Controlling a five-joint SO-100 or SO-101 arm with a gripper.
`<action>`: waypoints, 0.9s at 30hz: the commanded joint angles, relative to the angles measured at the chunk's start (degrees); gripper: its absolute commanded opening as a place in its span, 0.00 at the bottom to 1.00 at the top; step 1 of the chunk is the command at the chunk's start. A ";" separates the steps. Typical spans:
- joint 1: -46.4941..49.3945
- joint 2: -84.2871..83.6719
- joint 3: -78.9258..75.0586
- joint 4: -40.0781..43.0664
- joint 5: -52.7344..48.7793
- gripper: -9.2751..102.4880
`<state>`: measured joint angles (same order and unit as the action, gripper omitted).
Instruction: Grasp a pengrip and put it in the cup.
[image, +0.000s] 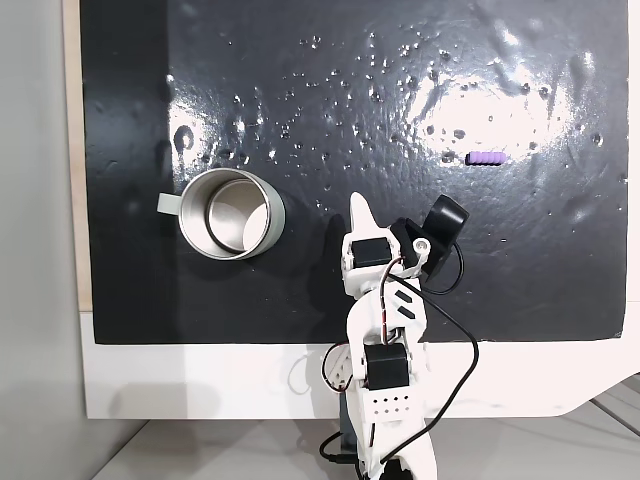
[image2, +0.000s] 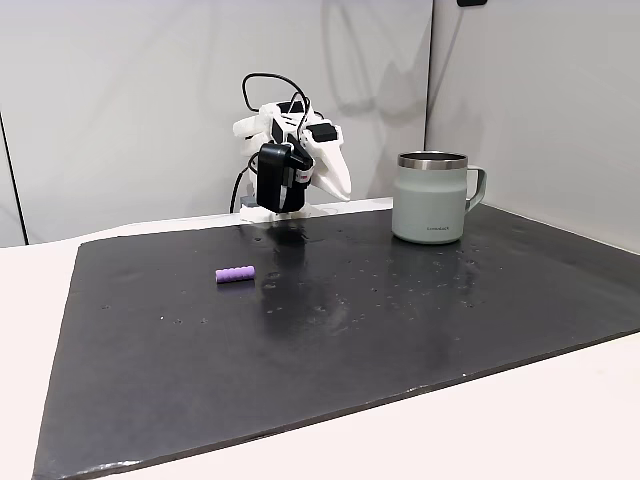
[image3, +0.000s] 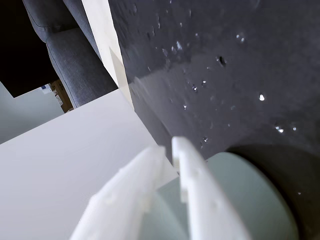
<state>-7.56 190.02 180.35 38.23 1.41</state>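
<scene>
— Out on the black mat (image: 300, 100), far from the arm, lies the pengrip (image: 487, 157). How would it handle?

— Light, I judge, and probably rubbery, since the ribs suggest grip rather than slipperiness. It lies on its side, so it may roll if nudged. I would close the two fingers across its short middle, one on each long flank.

— Where is it relative to the pincer?

— In the fixed view from above, the gripper (image: 361, 212) is folded back near the mat's lower edge, between cup and pengrip. The pengrip sits up and to the right of it, well apart. The steel cup (image: 232, 212) stands to the left, nearer, handle tab pointing away from the arm.

— And the gripper's state?

— In the wrist view the gripper (image3: 168, 146) has its white fingers (image3: 192, 172) nearly together, a thin slit between them, nothing held. In the side fixed view the pengrip (image2: 235, 273) rests alone, untouched.
</scene>
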 joint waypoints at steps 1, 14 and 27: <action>0.00 1.14 2.37 -2.11 1.23 0.08; -0.09 1.14 2.37 -2.11 1.05 0.08; 0.62 -5.01 -16.70 11.51 -5.01 0.08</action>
<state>-8.09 187.91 170.95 48.52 -1.67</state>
